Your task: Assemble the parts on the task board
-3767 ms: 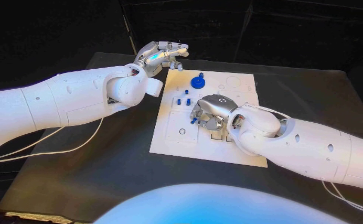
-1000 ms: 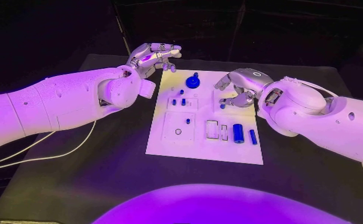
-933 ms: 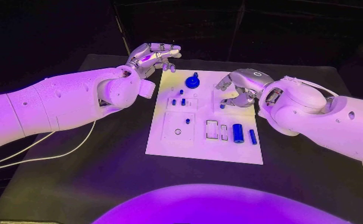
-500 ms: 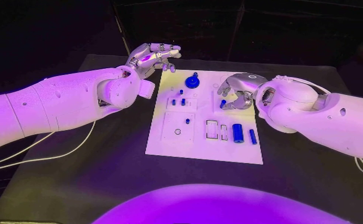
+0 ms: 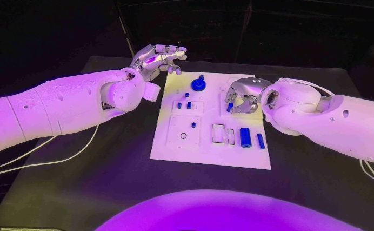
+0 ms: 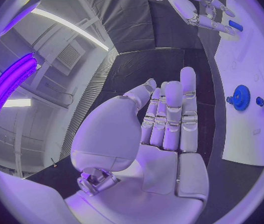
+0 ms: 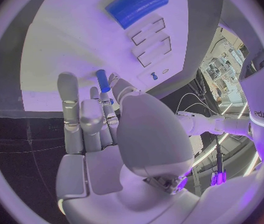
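head view: a small blue peg (image 5: 230, 107) stands upright on the task board with the right hand (image 5: 243, 96) reaching around it, a grip being needed next, while the left hand (image 5: 160, 58) is kept empty, fingers loosely spread.

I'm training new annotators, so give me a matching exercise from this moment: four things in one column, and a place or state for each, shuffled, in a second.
Things:
1. left hand
2. right hand
3. blue gear
4. large blue cylinder

Places or states:
A. lies on the task board near its right edge, toward the robot
B. raised beyond the board's far left corner, holding nothing
C. reaches around a small blue peg standing on the board
D. sits on the board's far part, between the two hands

Pairs: 1-B, 2-C, 3-D, 4-A
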You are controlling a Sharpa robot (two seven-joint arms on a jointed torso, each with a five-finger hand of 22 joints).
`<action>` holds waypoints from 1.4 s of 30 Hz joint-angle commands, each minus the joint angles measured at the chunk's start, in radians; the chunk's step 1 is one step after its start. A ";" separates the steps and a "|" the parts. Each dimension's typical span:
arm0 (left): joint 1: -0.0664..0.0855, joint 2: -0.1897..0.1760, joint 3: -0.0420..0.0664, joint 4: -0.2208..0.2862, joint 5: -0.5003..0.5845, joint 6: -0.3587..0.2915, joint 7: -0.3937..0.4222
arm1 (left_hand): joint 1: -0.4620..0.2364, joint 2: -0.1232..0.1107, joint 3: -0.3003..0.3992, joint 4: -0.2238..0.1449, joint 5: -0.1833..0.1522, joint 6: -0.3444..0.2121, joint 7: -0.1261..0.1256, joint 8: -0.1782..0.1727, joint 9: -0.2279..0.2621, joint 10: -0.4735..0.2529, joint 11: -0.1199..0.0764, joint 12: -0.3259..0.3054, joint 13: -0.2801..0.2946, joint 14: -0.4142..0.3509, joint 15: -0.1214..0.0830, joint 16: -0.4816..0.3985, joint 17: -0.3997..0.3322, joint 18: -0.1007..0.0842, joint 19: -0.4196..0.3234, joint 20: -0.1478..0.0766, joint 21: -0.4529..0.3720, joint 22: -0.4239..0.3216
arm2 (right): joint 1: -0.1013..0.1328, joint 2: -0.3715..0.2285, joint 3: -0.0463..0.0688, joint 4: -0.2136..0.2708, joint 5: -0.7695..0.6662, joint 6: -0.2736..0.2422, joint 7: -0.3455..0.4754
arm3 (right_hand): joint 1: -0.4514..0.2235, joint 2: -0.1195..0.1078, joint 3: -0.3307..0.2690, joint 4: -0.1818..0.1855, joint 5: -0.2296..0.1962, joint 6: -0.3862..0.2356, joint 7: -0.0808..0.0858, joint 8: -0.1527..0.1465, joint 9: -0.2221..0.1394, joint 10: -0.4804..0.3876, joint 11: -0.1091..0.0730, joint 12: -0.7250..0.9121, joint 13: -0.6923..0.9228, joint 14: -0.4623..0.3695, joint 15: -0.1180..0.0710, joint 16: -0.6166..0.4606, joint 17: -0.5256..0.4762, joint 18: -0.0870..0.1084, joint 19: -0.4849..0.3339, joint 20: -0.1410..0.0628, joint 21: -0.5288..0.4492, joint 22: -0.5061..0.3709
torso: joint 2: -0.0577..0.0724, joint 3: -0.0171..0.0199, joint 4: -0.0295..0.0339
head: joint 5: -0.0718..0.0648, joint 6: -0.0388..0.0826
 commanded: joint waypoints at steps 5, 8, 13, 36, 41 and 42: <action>0.002 0.002 0.001 0.000 0.002 0.012 0.004 | -0.002 -0.005 0.005 0.000 0.004 -0.008 0.001 0.005 -0.001 -0.005 0.002 0.007 -0.001 -0.007 0.003 -0.005 0.001 0.012 0.004 -0.002 -0.005 -0.001 | -0.001 0.003 0.000 -0.007 -0.008 0.021 0.006 | 0.017 0.015 0.047 -0.007 -0.003 0.044 0.003 0.013 0.002 0.042 -0.002 0.010 -0.001 0.006 -0.007 0.006 0.015 0.008 0.012 -0.004 0.004 0.006 | 0.000 0.0006 -0.0010 | 0.001 0.000; 0.002 0.002 0.001 0.000 0.002 0.012 0.004 | -0.002 -0.005 0.005 0.000 0.004 -0.008 0.001 0.005 -0.001 -0.005 0.002 0.007 -0.001 -0.007 0.003 -0.005 0.001 0.012 0.004 -0.002 -0.005 -0.001 | -0.001 0.004 0.000 -0.012 -0.008 0.019 0.007 | 0.017 0.015 0.064 -0.008 -0.006 0.059 0.005 0.016 0.002 0.054 -0.002 0.010 -0.001 0.007 -0.007 0.009 0.019 0.007 0.014 -0.005 0.007 0.008 | 0.000 0.0002 -0.0010 | -0.001 0.000; 0.002 0.002 0.001 0.000 0.002 0.012 0.003 | -0.002 -0.005 0.006 0.000 0.004 -0.008 0.001 0.005 -0.001 -0.006 0.002 0.007 -0.001 -0.007 0.003 -0.005 0.000 0.012 0.004 -0.002 -0.005 -0.002 | -0.003 0.007 0.000 -0.016 -0.008 0.003 0.013 | 0.015 0.015 0.091 -0.008 -0.007 0.077 0.004 0.018 0.001 0.073 -0.005 0.010 -0.001 0.008 -0.009 0.013 0.024 0.007 0.016 -0.006 0.011 0.012 | 0.000 0.0001 -0.0001 | -0.002 0.000; 0.002 0.000 0.001 0.001 0.002 0.014 0.002 | -0.003 -0.005 0.006 0.000 0.004 -0.008 0.001 0.006 -0.001 -0.006 0.002 0.008 -0.001 -0.007 0.003 -0.005 -0.001 0.012 0.004 -0.002 -0.005 -0.002 | -0.006 0.017 0.000 -0.022 0.008 -0.051 0.024 | -0.041 -0.041 0.125 0.021 -0.031 0.072 0.009 -0.009 -0.010 0.111 -0.006 0.002 0.001 0.012 -0.010 0.031 0.043 0.003 0.023 -0.011 0.025 0.024 | 0.000 -0.0003 -0.0008 | -0.003 0.000; 0.002 0.000 0.001 0.001 0.002 0.013 0.001 | -0.002 -0.006 0.006 -0.001 0.004 -0.009 0.001 0.006 -0.001 -0.006 0.002 0.008 -0.001 -0.008 0.003 -0.005 -0.001 0.013 0.005 -0.002 -0.005 -0.002 | -0.006 0.018 0.000 -0.022 0.008 -0.042 0.021 | -0.041 -0.044 0.126 0.020 -0.031 0.068 0.010 -0.012 -0.010 0.111 -0.005 0.001 0.001 0.011 -0.009 0.031 0.041 0.004 0.022 -0.010 0.023 0.022 | -0.001 -0.0004 0.0000 | -0.007 0.000; 0.002 -0.001 0.001 0.001 0.002 0.013 0.001 | -0.002 -0.006 0.006 -0.001 0.004 -0.009 0.001 0.006 -0.001 -0.006 0.002 0.008 -0.001 -0.008 0.003 -0.005 -0.001 0.013 0.005 -0.002 -0.005 -0.002 | -0.006 0.018 0.000 -0.023 0.008 -0.039 0.020 | -0.040 -0.045 0.127 0.020 -0.031 0.066 0.011 -0.013 -0.010 0.110 -0.005 0.000 0.001 0.011 -0.009 0.030 0.041 0.004 0.022 -0.010 0.023 0.022 | 0.000 -0.0005 0.0000 | -0.007 0.000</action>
